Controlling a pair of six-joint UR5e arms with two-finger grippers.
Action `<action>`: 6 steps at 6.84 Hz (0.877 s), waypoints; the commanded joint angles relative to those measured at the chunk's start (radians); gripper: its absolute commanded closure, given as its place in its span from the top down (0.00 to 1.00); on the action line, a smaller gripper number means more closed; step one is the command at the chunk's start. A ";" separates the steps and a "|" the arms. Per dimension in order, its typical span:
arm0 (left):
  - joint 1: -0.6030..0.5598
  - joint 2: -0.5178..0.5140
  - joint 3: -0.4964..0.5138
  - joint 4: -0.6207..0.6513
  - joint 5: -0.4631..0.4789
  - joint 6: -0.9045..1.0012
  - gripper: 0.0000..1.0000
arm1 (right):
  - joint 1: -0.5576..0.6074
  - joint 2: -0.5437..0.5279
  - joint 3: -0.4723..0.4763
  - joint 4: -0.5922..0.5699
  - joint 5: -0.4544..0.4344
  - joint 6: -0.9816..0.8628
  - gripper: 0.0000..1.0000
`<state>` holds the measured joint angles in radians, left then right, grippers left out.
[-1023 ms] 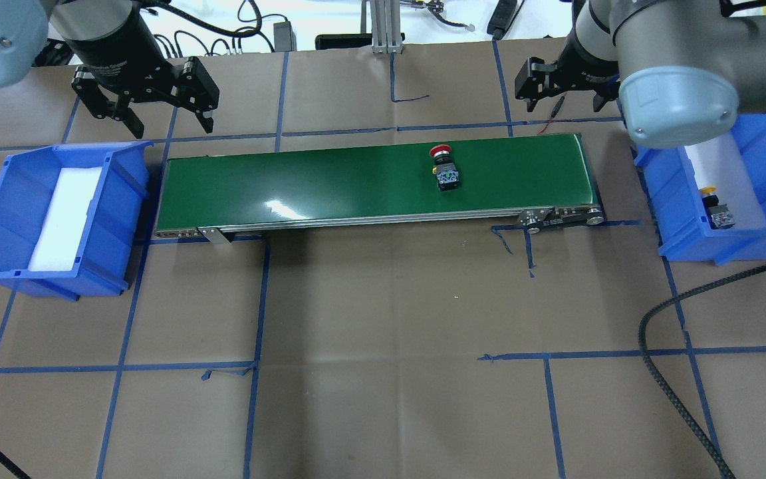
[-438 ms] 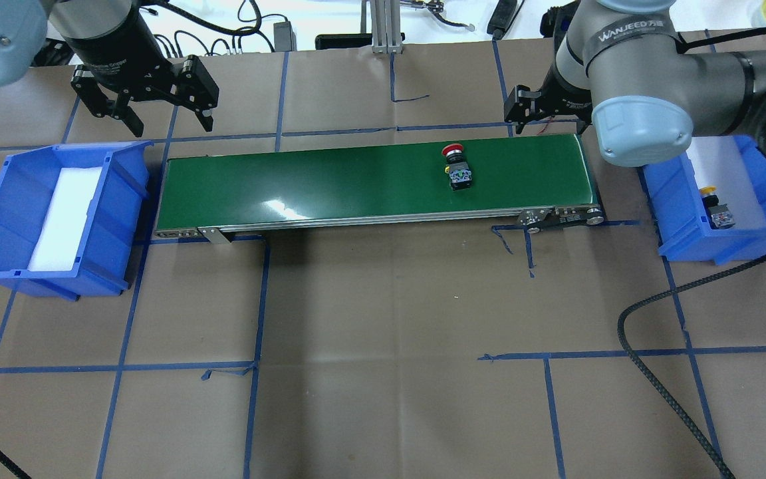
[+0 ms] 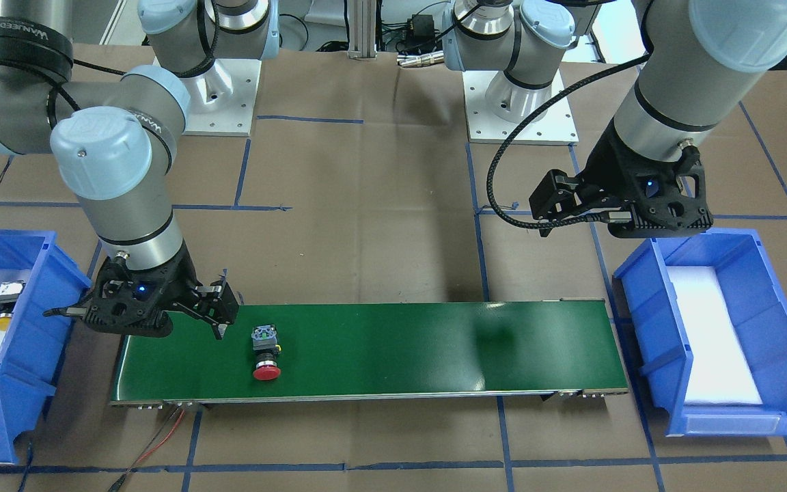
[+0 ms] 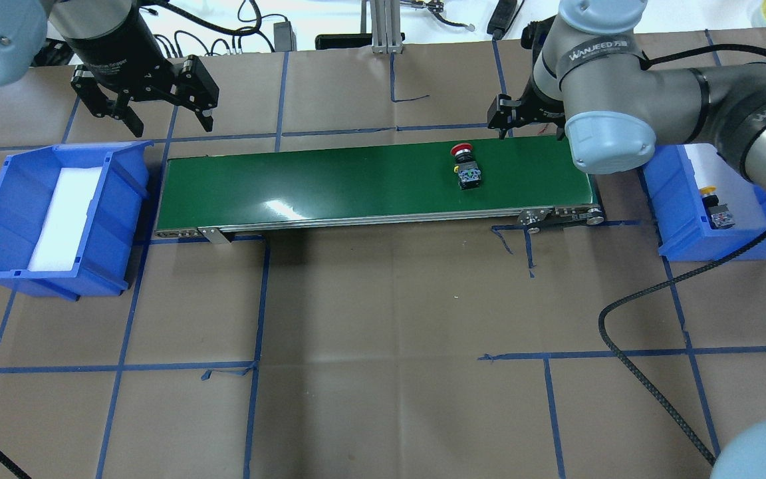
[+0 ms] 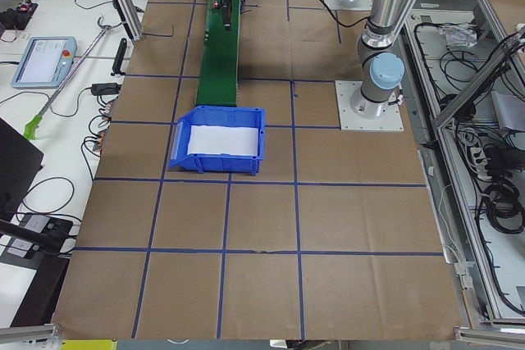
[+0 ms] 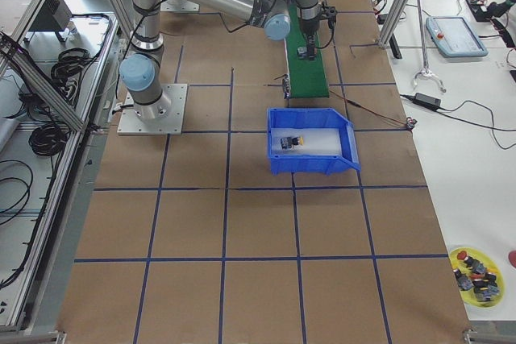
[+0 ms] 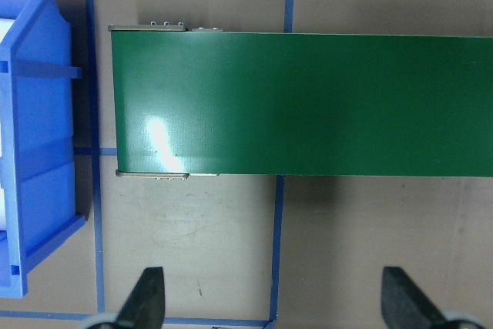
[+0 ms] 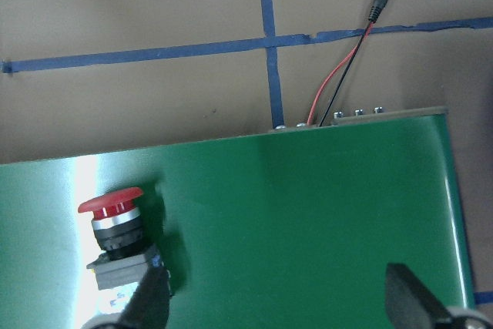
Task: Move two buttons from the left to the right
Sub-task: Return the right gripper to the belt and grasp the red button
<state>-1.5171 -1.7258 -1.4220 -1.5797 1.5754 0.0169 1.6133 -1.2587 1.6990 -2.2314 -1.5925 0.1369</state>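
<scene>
red button (image 4: 466, 166) lies near the belt's (image 4: 323, 179) right end, cap toward its far edge; right gripper (image 8: 277, 306) and left gripper (image 4: 171, 124) both gape wide (empty).

Brown taped table (image 4: 383, 332), green conveyor (image 4: 330, 183), left blue bin (image 4: 124, 193), right blue bin (image 4: 679, 226)

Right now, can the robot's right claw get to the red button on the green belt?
Probably yes. The right claw is open and hangs close beside the red button. The button lies alone on the conveyor belt, nothing between them, so a short sideways move and a drop should do.
</scene>
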 commanded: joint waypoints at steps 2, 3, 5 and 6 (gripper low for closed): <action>0.000 0.000 0.002 0.000 0.000 0.000 1.00 | 0.022 0.015 0.039 -0.019 0.002 0.047 0.99; 0.000 0.000 0.002 0.001 0.000 0.000 1.00 | 0.023 0.018 0.042 -0.027 0.002 0.047 0.99; 0.000 0.000 0.003 0.000 0.000 0.000 1.00 | 0.023 0.024 0.054 -0.027 0.002 0.047 0.99; 0.000 0.000 0.003 0.000 0.000 0.000 1.00 | 0.022 0.044 0.057 -0.028 0.002 0.047 0.99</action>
<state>-1.5171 -1.7257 -1.4195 -1.5798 1.5754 0.0169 1.6361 -1.2318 1.7510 -2.2581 -1.5911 0.1840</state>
